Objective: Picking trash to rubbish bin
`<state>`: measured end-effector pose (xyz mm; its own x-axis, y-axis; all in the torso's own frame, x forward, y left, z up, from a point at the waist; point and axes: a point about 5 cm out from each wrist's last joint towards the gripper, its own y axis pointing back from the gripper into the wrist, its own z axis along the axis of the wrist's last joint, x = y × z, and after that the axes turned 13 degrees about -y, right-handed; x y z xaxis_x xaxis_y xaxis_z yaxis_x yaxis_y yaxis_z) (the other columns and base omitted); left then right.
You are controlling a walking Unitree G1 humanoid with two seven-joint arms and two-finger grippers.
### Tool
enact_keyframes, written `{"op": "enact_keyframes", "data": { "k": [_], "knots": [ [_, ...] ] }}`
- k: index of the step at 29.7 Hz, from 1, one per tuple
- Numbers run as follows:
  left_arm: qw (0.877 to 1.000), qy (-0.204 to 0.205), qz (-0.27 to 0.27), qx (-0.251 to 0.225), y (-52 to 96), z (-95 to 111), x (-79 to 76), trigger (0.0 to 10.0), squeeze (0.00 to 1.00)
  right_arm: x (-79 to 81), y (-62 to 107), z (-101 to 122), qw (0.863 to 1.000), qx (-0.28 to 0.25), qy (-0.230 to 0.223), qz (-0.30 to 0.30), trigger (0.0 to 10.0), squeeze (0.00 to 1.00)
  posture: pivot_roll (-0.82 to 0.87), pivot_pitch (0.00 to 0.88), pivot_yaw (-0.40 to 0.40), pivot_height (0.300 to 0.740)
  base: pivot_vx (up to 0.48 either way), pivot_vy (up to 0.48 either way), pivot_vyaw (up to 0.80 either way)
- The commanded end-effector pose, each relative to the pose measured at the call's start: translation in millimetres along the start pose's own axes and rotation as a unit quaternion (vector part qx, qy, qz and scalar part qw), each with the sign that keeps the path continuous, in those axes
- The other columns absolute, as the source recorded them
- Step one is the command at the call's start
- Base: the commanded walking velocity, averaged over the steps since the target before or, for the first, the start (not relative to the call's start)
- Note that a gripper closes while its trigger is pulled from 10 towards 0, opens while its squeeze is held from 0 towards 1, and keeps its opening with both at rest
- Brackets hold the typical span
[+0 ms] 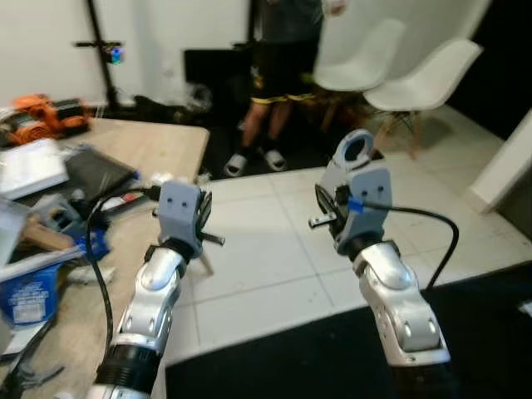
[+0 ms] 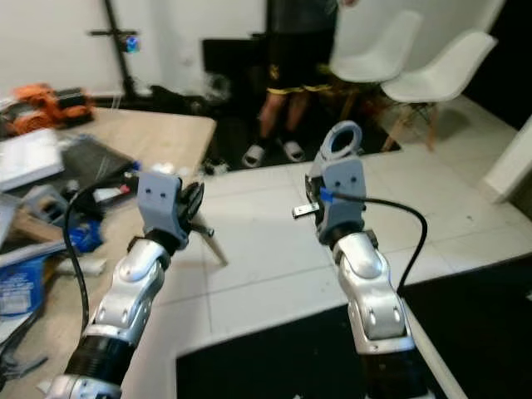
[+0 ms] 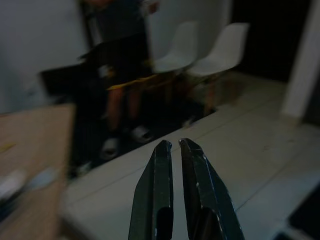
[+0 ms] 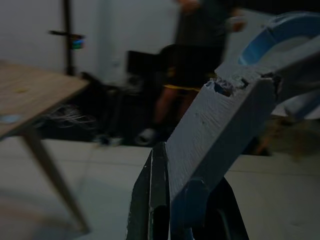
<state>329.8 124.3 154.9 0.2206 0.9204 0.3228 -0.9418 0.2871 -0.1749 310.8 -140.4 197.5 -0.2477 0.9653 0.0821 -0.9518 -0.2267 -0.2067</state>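
Both arms are raised in front of me over the white tiled floor point(image 1: 266, 266). My left gripper point(image 1: 206, 218) hovers beside the corner of the wooden table point(image 1: 158, 145); in the left wrist view its fingers point(image 3: 162, 165) lie almost together with nothing between them. My right gripper point(image 1: 322, 204) is held higher, to the right, above bare tiles, and a grey mount blocks much of the right wrist view. Loose clutter lies on the table: a blue box point(image 1: 29, 291), papers and a small white item point(image 1: 162, 179) near the edge.
A person point(image 1: 283, 58) in dark shorts and sandals stands at the back. Two white chairs point(image 1: 424, 79) are at the back right. An orange tool point(image 1: 41, 116) sits at the table's far end. A black mat point(image 1: 316, 357) covers the floor nearest me.
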Motion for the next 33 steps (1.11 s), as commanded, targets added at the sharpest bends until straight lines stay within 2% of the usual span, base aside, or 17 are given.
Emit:
{"op": "enact_keyframes", "data": {
  "k": [1, 18, 33],
  "knots": [
    [1.000, 0.003, -0.007, 0.005, 2.1, -3.2, -3.1, 10.0, 0.00, -0.6, 0.5, -2.0, 1.000, 0.002, -0.001, -0.003, 10.0, 0.00, -0.10, 0.057, -0.028, 0.740, 0.000, 0.000, -0.80],
    [1.000, 0.006, -0.017, 0.007, 2.5, -4.7, -7.1, 10.0, 0.00, -1.9, 4.1, -12.4, 1.000, 0.018, 0.000, -0.005, 10.0, 0.00, -0.10, 0.054, -0.026, 0.740, 0.000, 0.000, -0.80],
    [1.000, -0.008, -0.029, 0.005, -2.5, -2.2, 0.7, 10.0, 0.00, 1.1, 6.5, -29.8, 0.999, 0.033, -0.013, -0.019, 10.0, 0.00, -0.07, 0.036, 0.021, 0.740, 0.000, 0.000, -0.80]
  ]
}}
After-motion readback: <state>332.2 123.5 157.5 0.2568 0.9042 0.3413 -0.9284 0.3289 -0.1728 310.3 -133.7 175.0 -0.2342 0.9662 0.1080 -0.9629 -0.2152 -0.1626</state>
